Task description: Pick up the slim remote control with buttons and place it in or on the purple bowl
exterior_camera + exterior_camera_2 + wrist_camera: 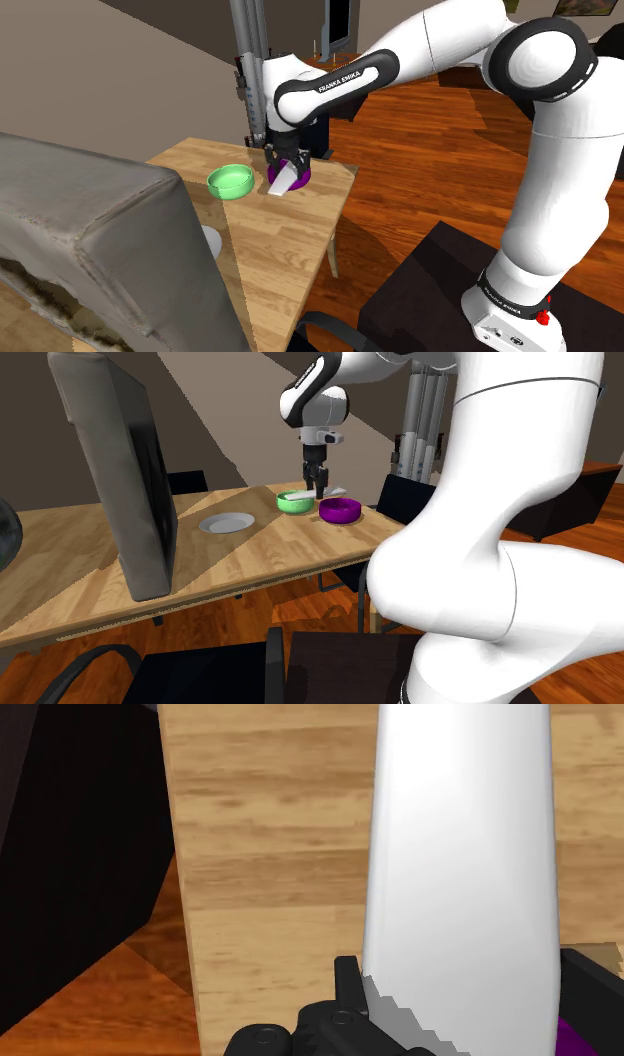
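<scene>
My gripper (284,158) is shut on a slim white remote (283,181), which slants down from the fingers over the near rim of the purple bowl (303,181). In the wrist view the remote (460,874) runs long and plain white away from the gripper (465,1004). The black fingertips (346,976) clasp its sides, and a sliver of the purple bowl (571,1038) shows beside them. No buttons are visible on the remote. In the second exterior view the gripper (317,485) hangs between the green bowl and the purple bowl (340,509).
A green bowl (230,181) stands beside the purple one on the wooden table (290,260). A white plate (226,523) lies further along. A tall grey slab (90,240) stands upright on the table. The table edge and a dark chair (400,497) are close to the bowls.
</scene>
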Robot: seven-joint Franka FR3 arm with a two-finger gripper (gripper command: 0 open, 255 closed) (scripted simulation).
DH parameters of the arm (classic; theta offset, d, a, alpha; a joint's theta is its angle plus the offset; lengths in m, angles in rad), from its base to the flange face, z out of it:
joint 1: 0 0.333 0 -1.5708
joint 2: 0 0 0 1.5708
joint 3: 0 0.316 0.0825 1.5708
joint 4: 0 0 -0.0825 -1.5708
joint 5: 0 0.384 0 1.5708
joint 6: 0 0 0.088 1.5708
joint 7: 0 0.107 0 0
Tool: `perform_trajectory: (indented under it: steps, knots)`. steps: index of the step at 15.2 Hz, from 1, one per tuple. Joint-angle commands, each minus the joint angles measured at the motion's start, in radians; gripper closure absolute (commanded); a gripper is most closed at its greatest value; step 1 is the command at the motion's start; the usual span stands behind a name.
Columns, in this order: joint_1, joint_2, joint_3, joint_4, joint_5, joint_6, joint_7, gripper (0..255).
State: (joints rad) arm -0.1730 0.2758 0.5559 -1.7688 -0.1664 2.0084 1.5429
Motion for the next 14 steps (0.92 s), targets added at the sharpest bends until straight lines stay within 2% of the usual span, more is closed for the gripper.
perform_trajectory:
  steps: [1,6,12,14]
  knots:
    - [-0.005,0.051,-0.016,0.074,-0.022,-0.028,-0.024,255]
    - [-0.003,0.198,-0.057,0.29,-0.073,-0.105,-0.083,255]
    - [0.031,0.409,-0.105,0.633,-0.125,-0.238,-0.162,255]
    - [0.027,0.41,-0.106,0.608,-0.126,-0.212,-0.159,255]
